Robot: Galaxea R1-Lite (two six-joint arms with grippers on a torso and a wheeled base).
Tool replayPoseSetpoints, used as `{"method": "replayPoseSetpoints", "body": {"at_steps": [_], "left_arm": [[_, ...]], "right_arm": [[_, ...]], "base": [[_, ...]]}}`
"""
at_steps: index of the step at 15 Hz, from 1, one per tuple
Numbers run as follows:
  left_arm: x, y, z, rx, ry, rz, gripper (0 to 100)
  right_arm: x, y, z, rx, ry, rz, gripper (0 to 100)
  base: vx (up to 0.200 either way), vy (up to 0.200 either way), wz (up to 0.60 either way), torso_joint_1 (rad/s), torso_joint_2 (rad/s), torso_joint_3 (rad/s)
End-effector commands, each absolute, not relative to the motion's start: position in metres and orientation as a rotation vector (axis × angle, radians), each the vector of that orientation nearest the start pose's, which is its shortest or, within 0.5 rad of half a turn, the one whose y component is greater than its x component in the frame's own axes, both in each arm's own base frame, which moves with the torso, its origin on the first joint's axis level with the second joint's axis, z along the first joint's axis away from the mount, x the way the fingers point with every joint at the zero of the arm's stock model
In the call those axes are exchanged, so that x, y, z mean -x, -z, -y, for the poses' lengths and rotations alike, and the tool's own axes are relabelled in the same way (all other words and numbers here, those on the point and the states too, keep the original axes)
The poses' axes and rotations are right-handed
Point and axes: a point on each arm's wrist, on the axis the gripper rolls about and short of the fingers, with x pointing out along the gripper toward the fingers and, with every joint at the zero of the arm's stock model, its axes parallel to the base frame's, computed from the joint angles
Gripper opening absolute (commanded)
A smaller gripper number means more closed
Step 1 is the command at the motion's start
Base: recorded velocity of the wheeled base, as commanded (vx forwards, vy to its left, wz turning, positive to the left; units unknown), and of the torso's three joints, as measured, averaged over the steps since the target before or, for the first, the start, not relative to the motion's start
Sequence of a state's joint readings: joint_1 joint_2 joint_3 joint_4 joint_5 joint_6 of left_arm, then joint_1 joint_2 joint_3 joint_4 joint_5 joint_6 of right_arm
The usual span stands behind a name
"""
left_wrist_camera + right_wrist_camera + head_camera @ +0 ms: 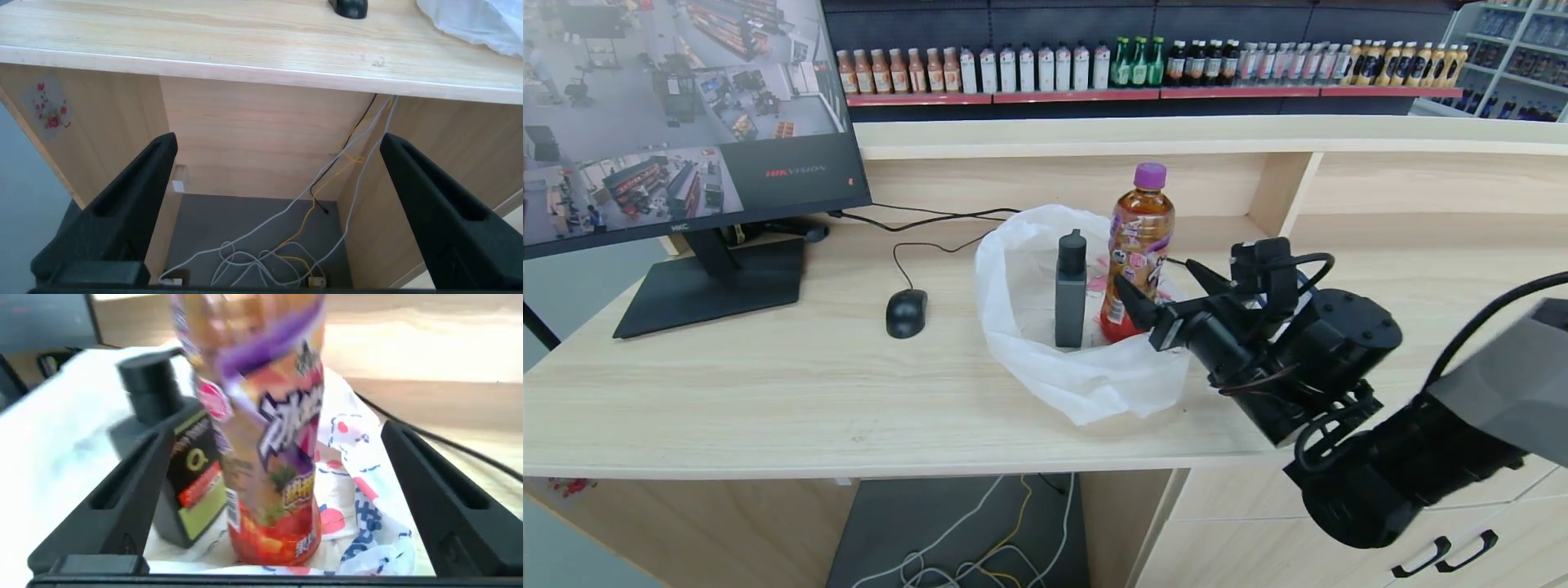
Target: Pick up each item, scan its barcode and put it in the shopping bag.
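Observation:
A white shopping bag (1086,384) lies open on the wooden counter (768,392). Inside it stand a dark grey pump bottle (1071,290) and an orange drink bottle (1137,245) with a purple cap, leaning slightly. My right gripper (1158,278) is open just right of the drink bottle, its fingers either side of it without touching. In the right wrist view the drink bottle (270,457) sits between the open fingers of that gripper (274,437), with the grey bottle (176,482) beside it. My left gripper (279,143) is open and holds nothing, in front of the counter's front edge.
A monitor (670,114) on its stand is at the back left, and a black mouse (906,313) with its cable lies left of the bag. A raised shelf (1176,135) runs behind. Loose cables (278,245) hang under the desk. Drawers (1437,555) are at the lower right.

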State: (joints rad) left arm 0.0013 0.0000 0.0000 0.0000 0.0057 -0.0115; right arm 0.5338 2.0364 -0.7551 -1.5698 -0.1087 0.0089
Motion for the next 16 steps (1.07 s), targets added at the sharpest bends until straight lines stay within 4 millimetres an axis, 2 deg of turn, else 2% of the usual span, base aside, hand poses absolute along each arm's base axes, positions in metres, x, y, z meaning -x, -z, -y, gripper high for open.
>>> {"method": "replayPoseSetpoints", "body": {"at_steps": [1, 3, 5, 8, 9, 11, 13, 14, 16], "left_arm": [[0.023, -0.075, 0.000, 0.012, -0.008, 0.000, 100], [0.023, -0.075, 0.000, 0.012, -0.008, 0.000, 100], [0.023, -0.075, 0.000, 0.012, -0.008, 0.000, 100], [0.023, -0.075, 0.000, 0.012, -0.008, 0.000, 100], [0.023, -0.075, 0.000, 0.012, -0.008, 0.000, 100], [0.023, -0.075, 0.000, 0.012, -0.008, 0.000, 100], [0.023, -0.075, 0.000, 0.012, -0.008, 0.000, 100], [0.023, -0.075, 0.000, 0.012, -0.008, 0.000, 100], [0.023, -0.075, 0.000, 0.012, -0.008, 0.000, 100]], "right_arm": [[-0.248, -0.195, -0.161, -0.122, -0.469, 0.357, 100], [-0.210, -0.204, -0.135, -0.124, -0.464, 0.368, 100], [-0.171, -0.201, -0.104, -0.116, -0.443, 0.357, 100], [-0.122, -0.185, -0.072, -0.109, -0.439, 0.339, 100], [-0.109, -0.178, -0.064, -0.104, -0.438, 0.326, 100], [-0.096, -0.186, -0.056, -0.129, -0.434, 0.395, 100], [-0.082, -0.184, -0.047, -0.116, -0.438, 0.363, 100], [-0.069, -0.179, -0.040, -0.104, -0.442, 0.317, 100], [-0.037, -0.153, -0.022, -0.058, -0.485, 0.173, 100]], "base": [[0.000, 0.000, 0.00, 0.000, 0.00, 0.000], [0.000, 0.000, 0.00, 0.000, 0.00, 0.000], [0.000, 0.000, 0.00, 0.000, 0.00, 0.000], [0.000, 0.000, 0.00, 0.000, 0.00, 0.000], [0.000, 0.000, 0.00, 0.000, 0.00, 0.000], [0.000, 0.000, 0.00, 0.000, 0.00, 0.000], [0.000, 0.000, 0.00, 0.000, 0.00, 0.000], [0.000, 0.000, 0.00, 0.000, 0.00, 0.000], [0.000, 0.000, 0.00, 0.000, 0.00, 0.000]]}}
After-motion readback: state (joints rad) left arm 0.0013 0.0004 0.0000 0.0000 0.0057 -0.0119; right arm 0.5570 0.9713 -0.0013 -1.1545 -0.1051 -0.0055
